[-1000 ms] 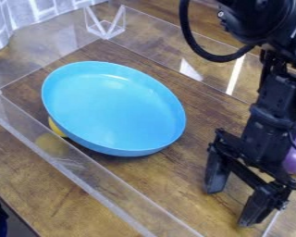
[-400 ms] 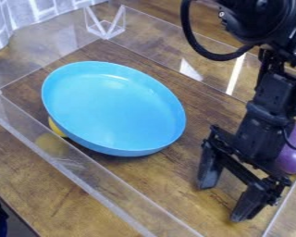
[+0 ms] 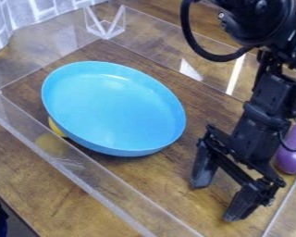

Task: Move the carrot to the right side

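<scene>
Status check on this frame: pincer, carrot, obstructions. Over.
Pincer low over wooden table, open. Carrot not visible. Blue bowl beside it, purple object behind arm. Over.

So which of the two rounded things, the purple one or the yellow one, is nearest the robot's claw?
The purple one, right beside the claw; the yellow is beyond the bowl.

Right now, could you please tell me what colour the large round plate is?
Bright blue, best seen in the camera view.

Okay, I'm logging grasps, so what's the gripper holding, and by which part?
Nothing: the gripper's dark fingers have only the table between them.
</scene>
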Controlling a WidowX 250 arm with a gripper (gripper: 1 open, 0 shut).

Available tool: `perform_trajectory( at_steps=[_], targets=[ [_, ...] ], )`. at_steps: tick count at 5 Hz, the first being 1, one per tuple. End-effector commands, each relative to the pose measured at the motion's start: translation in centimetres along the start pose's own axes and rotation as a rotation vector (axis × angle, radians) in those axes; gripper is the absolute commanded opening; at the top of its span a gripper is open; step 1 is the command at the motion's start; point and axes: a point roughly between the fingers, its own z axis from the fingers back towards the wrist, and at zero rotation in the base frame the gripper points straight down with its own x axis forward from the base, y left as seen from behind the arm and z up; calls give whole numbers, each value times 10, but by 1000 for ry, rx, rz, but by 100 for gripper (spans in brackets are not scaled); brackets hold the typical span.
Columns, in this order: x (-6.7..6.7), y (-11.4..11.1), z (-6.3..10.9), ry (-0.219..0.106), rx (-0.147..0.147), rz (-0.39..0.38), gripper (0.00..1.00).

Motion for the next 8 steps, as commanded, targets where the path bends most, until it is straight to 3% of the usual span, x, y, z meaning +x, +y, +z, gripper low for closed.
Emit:
perform_trajectory(
  at_steps=[1, 5, 8],
  targets=[
    [-2, 9, 7, -8, 4, 22, 100],
    [-10, 14, 12, 24, 30, 30, 100],
    [-23, 18, 25, 40, 47, 39, 100]
  ],
)
